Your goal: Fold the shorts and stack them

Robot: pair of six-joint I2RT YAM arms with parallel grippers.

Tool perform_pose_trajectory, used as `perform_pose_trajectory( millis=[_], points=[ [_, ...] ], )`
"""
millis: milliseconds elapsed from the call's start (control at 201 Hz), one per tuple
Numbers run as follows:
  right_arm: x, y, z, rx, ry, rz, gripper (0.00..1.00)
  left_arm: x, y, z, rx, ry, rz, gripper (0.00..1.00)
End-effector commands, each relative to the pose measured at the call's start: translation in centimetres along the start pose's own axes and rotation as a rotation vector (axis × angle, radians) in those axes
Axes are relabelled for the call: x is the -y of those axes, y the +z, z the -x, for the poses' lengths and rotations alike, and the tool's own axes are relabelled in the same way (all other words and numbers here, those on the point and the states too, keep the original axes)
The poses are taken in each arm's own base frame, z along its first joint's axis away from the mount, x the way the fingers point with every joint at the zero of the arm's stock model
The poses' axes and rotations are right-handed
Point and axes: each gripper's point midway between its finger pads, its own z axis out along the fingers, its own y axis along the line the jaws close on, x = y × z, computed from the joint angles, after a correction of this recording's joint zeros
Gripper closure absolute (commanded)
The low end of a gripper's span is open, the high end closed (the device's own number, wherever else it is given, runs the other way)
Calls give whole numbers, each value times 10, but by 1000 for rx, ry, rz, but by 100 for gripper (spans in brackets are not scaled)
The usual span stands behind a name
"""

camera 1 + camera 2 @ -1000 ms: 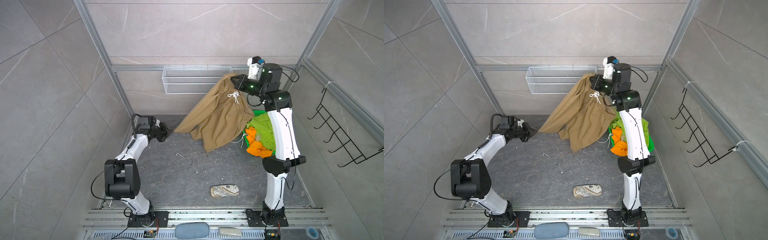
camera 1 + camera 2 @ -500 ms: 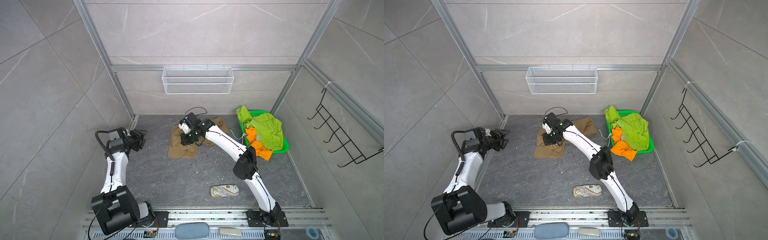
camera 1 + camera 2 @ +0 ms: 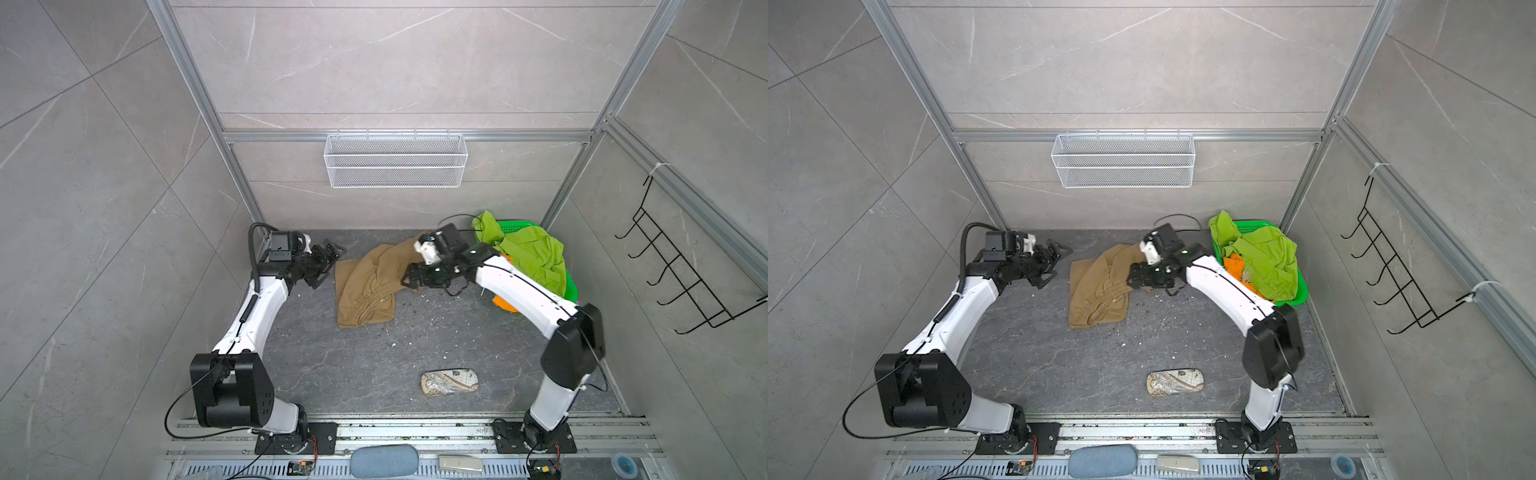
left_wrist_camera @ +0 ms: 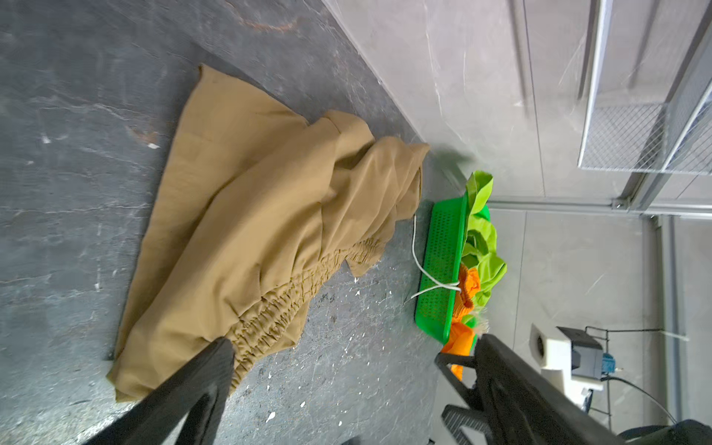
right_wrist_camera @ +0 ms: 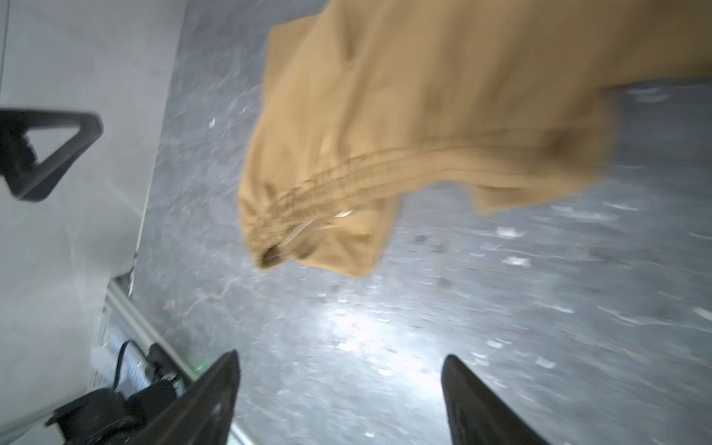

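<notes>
The tan shorts (image 3: pixel 365 286) (image 3: pixel 1098 291) lie crumpled on the dark floor, gathered waistband toward the front (image 4: pixel 269 231) (image 5: pixel 404 135). My left gripper (image 3: pixel 330 266) (image 3: pixel 1054 268) hovers just left of them, open and empty (image 4: pixel 352 341). At their right edge my right gripper (image 3: pixel 405 277) (image 3: pixel 1130 278) is also open, with only floor between its fingers (image 5: pixel 341 356). The lime green shorts (image 3: pixel 532 253) (image 3: pixel 1266 257) (image 4: pixel 481 239) drape over the orange shorts (image 3: pixel 505 303) (image 3: pixel 1235 266) (image 4: pixel 462 339) at the back right.
A green perforated basket (image 3: pixel 519 227) (image 3: pixel 1250 227) (image 4: pixel 443 250) holds the green and orange shorts; a white drawstring (image 4: pixel 420 262) trails from it. A patterned pouch (image 3: pixel 449 381) (image 3: pixel 1175 382) lies near the front. A white wire basket (image 3: pixel 395 166) and black hook rack (image 3: pixel 685 282) hang on the walls.
The tan shorts were held up high between both grippers; both have let go and opened. The shorts now lie on the floor, and my right arm has come down beside them.
</notes>
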Motion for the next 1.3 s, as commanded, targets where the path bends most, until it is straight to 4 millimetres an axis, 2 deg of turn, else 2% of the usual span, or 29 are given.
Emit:
perform_pose_trajectory(
  millis=[0,100,199,418,553,663,797,946,1066,1186,1295],
  points=[
    [39,20,4,40,118,-16,13,3,18,-17,-60,94,69,1],
    [51,42,11,38,133,-23,13,8,45,-44,-141,98,77,1],
    [57,71,23,31,151,-11,20,-5,64,-68,-210,60,109,1],
    [68,120,46,5,167,-4,31,-41,72,-96,-267,16,169,1],
    [77,140,51,-6,176,-24,37,-57,78,-106,-296,-6,192,1],
    [88,149,50,-6,184,-55,43,-68,85,-112,-317,-20,212,1],
    [96,152,52,-3,191,-68,59,-82,98,-123,-354,-32,239,1],
    [106,134,55,18,200,-82,85,-86,116,-135,-392,-15,267,1],
    [113,100,58,60,187,-106,98,-74,130,-137,-400,15,261,0],
    [115,55,61,113,176,-130,100,-59,144,-130,-403,35,244,0],
    [100,0,64,178,141,-166,100,-37,149,-112,-385,73,221,1]
  ],
)
